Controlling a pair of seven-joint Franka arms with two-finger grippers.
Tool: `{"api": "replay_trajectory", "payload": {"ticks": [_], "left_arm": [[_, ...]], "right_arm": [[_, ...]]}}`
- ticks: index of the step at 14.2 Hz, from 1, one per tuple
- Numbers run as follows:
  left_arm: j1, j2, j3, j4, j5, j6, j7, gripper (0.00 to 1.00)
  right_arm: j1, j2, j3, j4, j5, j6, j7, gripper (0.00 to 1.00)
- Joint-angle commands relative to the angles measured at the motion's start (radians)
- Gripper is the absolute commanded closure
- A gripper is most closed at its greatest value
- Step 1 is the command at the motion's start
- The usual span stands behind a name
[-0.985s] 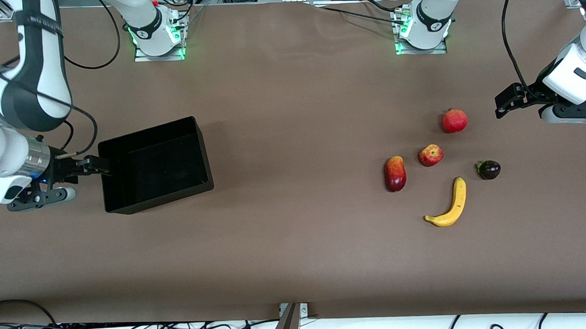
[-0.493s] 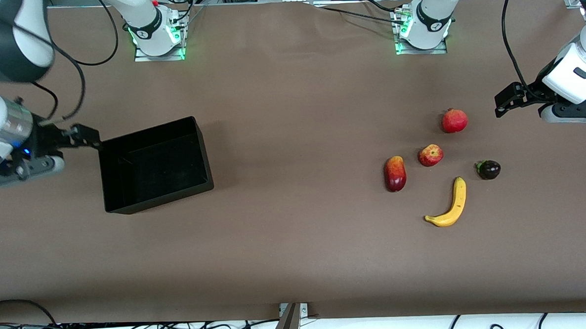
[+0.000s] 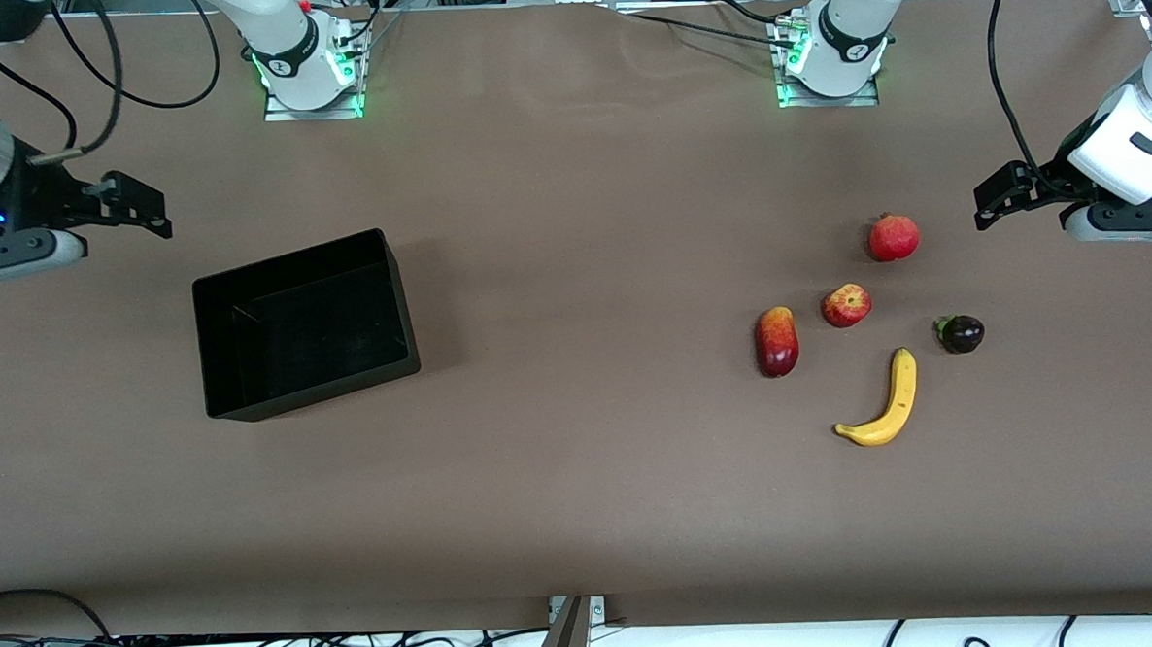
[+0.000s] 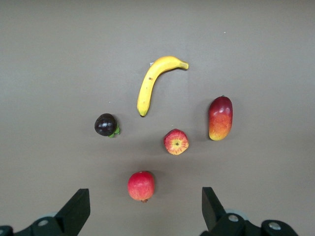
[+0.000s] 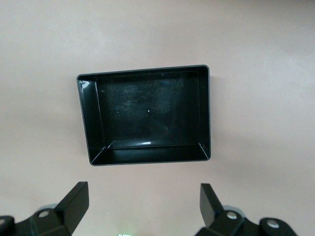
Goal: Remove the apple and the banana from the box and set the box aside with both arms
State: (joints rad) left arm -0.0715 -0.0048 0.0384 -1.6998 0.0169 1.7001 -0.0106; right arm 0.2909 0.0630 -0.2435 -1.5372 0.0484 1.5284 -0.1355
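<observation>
Since the apple (image 3: 846, 306) & banana (image 3: 884, 403) lie on bare table toward the left arm's end, and the box (image 3: 304, 324) sits empty toward the right arm's end, the task looks basically done; next move probably just parking both arms. Right gripper (image 3: 138, 205), jaws spread, has pulled up off the box's wall vs a sec ago. Left gripper (image 3: 996, 198) waits near the pomegranate (image 3: 893, 238), jaws spread, holding nothing.

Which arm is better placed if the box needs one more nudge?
Right. The right gripper, open, hangs just off the empty box; the left gripper, open, waits by the banana and apple.
</observation>
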Motion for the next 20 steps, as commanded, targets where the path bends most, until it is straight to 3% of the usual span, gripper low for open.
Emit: {"api": "replay_trajectory", "payload": {"ticks": [1, 3, 6, 20], "left_arm": [[-0.004, 0.011, 0.005, 0.026, -0.006, -0.019, -0.031, 0.00], [-0.007, 0.023, 0.000, 0.035, -0.005, -0.023, -0.035, 0.00], [-0.007, 0.026, 0.000, 0.051, -0.005, -0.030, -0.026, 0.00], [-0.017, 0.029, -0.003, 0.074, -0.005, -0.077, -0.032, 0.00]], "right_arm": [[-0.142, -0.097, 0.142, -0.124, -0.025, 0.045, 0.013, 0.00], [-0.209, -0.150, 0.211, -0.197, -0.033, 0.090, 0.013, 0.00], [-0.266, -0.150, 0.282, -0.195, -0.042, 0.090, 0.040, 0.00], [-0.240, -0.118, 0.283, -0.144, -0.050, 0.084, 0.062, 0.00]]}}
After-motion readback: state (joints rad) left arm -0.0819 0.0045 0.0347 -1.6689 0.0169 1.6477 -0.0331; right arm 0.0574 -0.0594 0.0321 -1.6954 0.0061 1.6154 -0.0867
